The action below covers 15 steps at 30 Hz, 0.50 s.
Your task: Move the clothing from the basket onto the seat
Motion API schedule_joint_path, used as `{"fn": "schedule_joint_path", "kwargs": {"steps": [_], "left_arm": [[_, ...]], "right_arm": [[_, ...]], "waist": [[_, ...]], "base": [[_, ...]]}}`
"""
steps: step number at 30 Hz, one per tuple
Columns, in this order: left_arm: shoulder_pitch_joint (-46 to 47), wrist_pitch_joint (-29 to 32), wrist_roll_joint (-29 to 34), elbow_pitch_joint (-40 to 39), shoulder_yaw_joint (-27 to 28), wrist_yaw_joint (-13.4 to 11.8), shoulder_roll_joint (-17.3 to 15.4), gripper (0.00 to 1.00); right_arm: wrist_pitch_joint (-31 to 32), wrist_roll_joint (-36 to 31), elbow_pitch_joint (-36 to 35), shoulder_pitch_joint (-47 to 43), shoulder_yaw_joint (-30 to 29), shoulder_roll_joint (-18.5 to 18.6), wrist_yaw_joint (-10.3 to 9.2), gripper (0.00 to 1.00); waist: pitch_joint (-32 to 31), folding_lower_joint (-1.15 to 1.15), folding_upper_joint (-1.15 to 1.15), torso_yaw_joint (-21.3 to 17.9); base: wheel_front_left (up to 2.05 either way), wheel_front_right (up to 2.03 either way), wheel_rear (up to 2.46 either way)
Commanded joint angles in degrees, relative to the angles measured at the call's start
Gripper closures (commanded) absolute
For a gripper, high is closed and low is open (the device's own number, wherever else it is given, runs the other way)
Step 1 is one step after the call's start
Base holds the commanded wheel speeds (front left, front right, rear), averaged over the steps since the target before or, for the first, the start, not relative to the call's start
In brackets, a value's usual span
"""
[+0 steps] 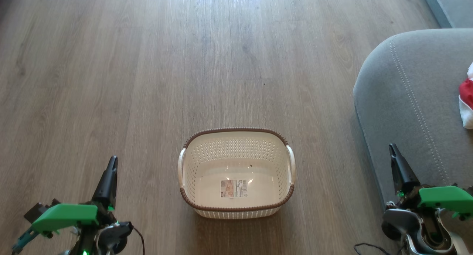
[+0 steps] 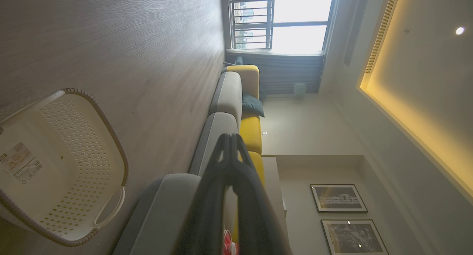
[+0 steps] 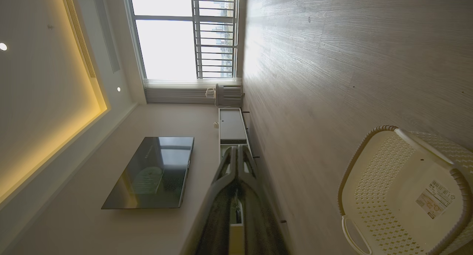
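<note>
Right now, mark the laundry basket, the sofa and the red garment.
laundry basket (image 1: 236,151): head view, on its perforated far wall.
sofa (image 1: 402,92): head view, on bare grey upholstery.
red garment (image 1: 466,92): head view, on its red panel at the right edge.

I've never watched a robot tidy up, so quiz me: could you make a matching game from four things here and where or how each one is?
1. basket
2. clothing
3. seat
4. left gripper

A. lies on the seat
B. shut, holding nothing
C. stands on the wooden floor
D. grey, to the right of the basket

Pairs: 1-C, 2-A, 3-D, 4-B
</note>
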State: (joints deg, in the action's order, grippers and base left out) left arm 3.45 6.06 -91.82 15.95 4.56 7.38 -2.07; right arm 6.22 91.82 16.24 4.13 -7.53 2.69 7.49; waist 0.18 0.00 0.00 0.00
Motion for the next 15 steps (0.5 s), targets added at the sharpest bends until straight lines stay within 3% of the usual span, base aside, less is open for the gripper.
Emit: {"fn": "schedule_joint_path", "kwargs": {"steps": [1,15], "left_arm": [[2.74,0.43,-0.35,-1.89,1.96,0.11,-0.81,1.0],[2.74,0.43,-0.35,-1.89,1.95,0.11,-0.81,1.0]], "right_arm": [[0.27,0.34,-2.22,2.06,1.01,0.19,0.0,1.0],[0.27,0.35,-2.22,2.06,1.01,0.19,0.0,1.0]], "waist": [[0.0,0.0,0.0,0.0],[0.0,0.0,0.0,0.0]], "base": [[0.0,0.0,0.0],[0.0,0.0,0.0]]}}
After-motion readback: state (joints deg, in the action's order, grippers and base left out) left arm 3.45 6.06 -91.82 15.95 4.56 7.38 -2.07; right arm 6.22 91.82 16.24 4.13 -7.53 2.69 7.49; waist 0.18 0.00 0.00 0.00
